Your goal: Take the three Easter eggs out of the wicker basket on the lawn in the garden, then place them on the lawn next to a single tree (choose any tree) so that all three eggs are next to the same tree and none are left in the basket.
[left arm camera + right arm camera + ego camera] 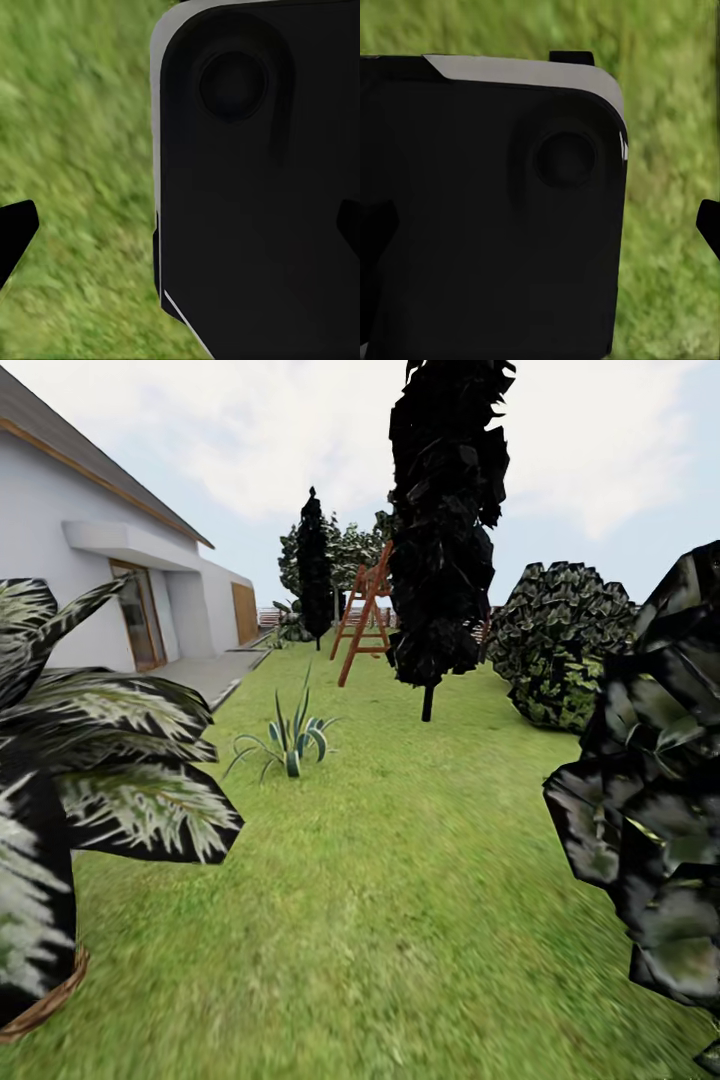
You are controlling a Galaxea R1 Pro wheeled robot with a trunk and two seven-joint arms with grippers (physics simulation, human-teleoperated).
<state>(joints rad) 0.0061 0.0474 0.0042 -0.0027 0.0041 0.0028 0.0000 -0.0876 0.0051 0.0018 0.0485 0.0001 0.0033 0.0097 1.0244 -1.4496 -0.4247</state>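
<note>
The lawn (400, 880) stretches ahead as a wide green strip between the house and the shrubs. The Easter eggs, the wicker basket and the pale-trunked tree are out of view. My left gripper (180, 229) hangs over grass beside a black panel of my own body; its dark fingertips (13, 234) stand far apart with nothing between them, so it is open. My right gripper (544, 225) is open too, one fingertip (709, 225) showing against the grass (667, 150) and the black panel behind the gap.
A tall dark conifer (445, 530) stands mid-lawn, a second one (313, 565) farther back beside an orange ladder (365, 615). Dark bushes (650, 800) crowd the right. A spiky plant (290, 740) and a large potted plant (90, 780) sit left, by the white house (90, 570) and its paved patio (205, 672).
</note>
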